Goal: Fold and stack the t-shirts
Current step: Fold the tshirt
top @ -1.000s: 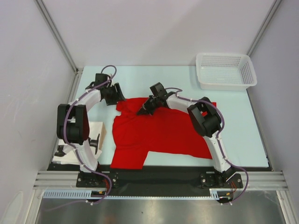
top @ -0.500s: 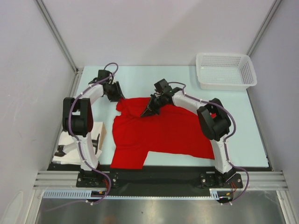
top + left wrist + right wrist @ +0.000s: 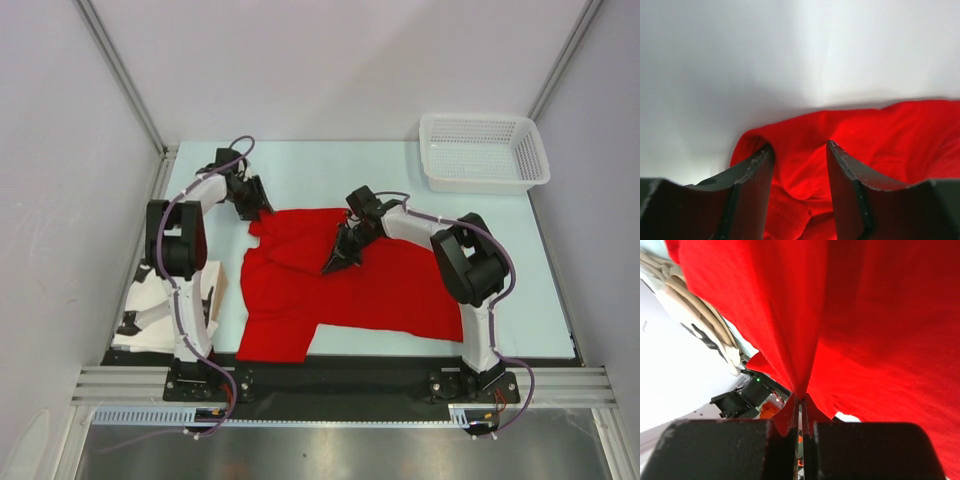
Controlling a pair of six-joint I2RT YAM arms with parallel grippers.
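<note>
While the right gripper sits mid-frame in the overhead view with a ridge of the red t-shirt drawn up to its tips, the shirt lies spread across the centre of the table. The left gripper is at the shirt's upper-left corner, and the white basket stands well apart at upper right. In the left wrist view you see the two fingers parted, with the bunched red corner lying between them unpinched, so that pincer is released. In the right wrist view the jaws are clenched on a fold of the shirt, and cloth fans up from the pinch to fill the frame. I judge the step to be tucking and straightening the shirt's upper-left part. To do it well, pull gently on the pinched fold, so the top edge stays in place. Lift only enough to clear the layer beneath, draw the fold toward the bottom of the overhead frame at an even pace, and lay the cloth flat before letting go. A hard pull would likely drag the shirt askew.
</note>
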